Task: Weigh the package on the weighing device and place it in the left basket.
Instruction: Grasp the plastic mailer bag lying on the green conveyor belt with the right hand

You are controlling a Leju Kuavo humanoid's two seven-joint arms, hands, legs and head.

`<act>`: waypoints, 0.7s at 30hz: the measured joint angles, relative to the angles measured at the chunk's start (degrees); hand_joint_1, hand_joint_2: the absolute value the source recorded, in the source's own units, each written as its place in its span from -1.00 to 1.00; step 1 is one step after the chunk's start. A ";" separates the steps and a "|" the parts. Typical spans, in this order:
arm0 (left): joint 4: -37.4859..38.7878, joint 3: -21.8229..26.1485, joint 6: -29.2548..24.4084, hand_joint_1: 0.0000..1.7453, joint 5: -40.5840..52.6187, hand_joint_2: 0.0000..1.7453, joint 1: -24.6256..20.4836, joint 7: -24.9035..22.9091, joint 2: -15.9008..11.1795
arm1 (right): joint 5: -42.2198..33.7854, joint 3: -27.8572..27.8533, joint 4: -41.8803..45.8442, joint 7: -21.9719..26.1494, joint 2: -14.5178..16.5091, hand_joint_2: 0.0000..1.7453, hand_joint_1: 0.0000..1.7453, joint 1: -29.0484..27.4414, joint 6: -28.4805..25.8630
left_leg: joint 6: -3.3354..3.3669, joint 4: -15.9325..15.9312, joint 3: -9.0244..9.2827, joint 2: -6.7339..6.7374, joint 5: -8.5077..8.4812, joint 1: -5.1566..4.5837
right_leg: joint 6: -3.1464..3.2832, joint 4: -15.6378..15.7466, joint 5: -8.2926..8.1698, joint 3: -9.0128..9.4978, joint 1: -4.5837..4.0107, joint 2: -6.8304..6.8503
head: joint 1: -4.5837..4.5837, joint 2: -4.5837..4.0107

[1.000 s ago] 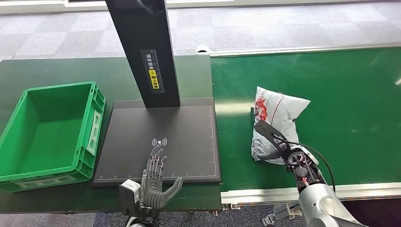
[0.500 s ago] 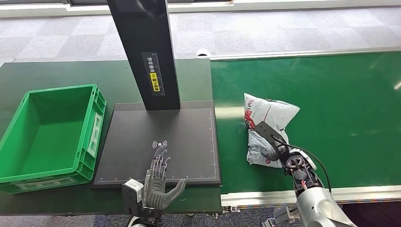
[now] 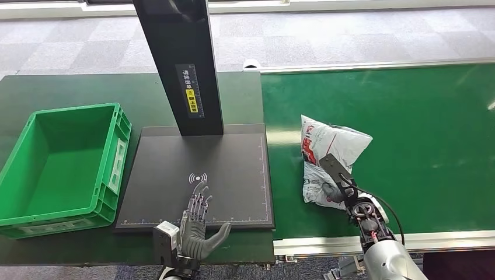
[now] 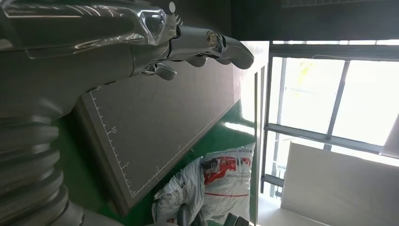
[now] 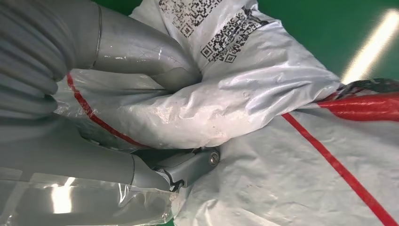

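My right robot hand (image 3: 334, 188) grips the package (image 3: 327, 158); I should lift it clear, then lower it flat onto the scale (image 3: 233, 169)'s centre.

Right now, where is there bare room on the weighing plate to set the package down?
Most of the weighing plate is bare, from the black column forward to its conveyor-side edge. The front strip is crowded: the left hand rests there, fingers spread. The right hand grips the package on the green belt.
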State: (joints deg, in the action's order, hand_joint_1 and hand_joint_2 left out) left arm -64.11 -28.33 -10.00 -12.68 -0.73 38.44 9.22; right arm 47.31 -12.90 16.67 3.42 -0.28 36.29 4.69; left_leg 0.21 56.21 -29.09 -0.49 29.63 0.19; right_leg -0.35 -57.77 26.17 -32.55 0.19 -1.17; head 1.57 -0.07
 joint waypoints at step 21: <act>-2.88 2.92 -10.35 -1.00 -0.25 1.00 3.34 1.62 -0.83 | -14.91 16.35 40.92 8.60 0.28 1.00 1.00 -8.53 -7.12 | 0.04 0.03 -1.10 -0.14 -0.19 -0.04 | -0.03 -0.05 -0.15 -1.15 0.10 0.14 | 0.01 0.00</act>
State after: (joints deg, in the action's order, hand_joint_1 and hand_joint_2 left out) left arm -66.99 -25.41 -20.36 -12.93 2.61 40.06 8.39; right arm 32.40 3.45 57.58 12.02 0.00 27.76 -2.43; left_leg 0.25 56.24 -30.18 -0.63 29.44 0.15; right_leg -0.37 -57.82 26.02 -33.70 0.30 -1.03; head 1.57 -0.07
